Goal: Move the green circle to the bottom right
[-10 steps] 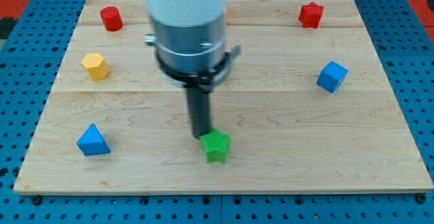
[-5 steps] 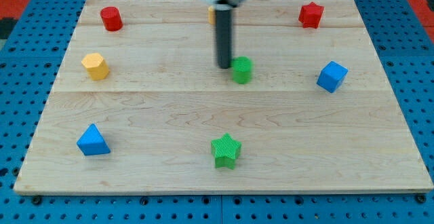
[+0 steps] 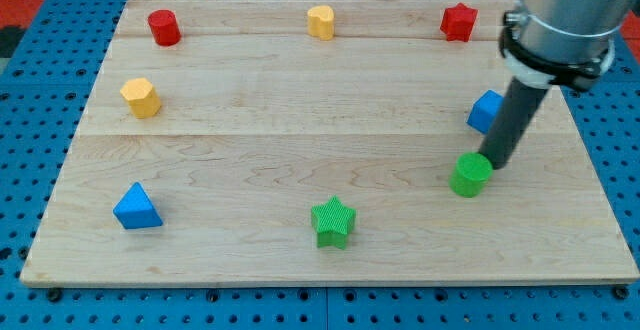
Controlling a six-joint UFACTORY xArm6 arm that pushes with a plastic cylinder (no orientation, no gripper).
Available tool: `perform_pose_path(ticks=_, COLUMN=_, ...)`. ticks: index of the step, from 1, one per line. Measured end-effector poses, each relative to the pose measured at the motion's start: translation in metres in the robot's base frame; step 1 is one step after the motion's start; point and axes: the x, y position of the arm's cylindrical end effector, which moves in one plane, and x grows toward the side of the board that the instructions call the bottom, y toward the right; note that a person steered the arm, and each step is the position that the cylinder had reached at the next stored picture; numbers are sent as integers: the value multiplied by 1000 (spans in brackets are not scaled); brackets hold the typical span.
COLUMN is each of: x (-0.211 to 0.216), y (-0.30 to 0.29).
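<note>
The green circle (image 3: pixel 470 175) has travelled from counter (image 3: pixel 300 120) centre toward the view's lower right; the tip (image 3: pixel 495 166) touches its right side. No gripper fitted. Further pushing needed.

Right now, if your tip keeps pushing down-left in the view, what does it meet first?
My tip sits against the upper right of the green circle, so that comes first. Past it, the green star lies roughly in line, though depth is uncertain.
</note>
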Motion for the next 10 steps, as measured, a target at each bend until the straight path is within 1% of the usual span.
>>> perform_pose_path(ticks=2, x=0, y=-47)
perform_pose_path(ticks=3, x=0, y=-89)
perform_pose_path(ticks=4, x=13, y=-46)
perform_pose_path(ticks=5, x=29, y=10)
perform_pose_path(ticks=6, x=8, y=-26)
perform_pose_path(ticks=7, x=4, y=-76)
perform_pose_path(ticks=8, x=39, y=-31)
perform_pose_path(ticks=9, x=53, y=18)
perform_pose_path(ticks=10, x=2, y=-7)
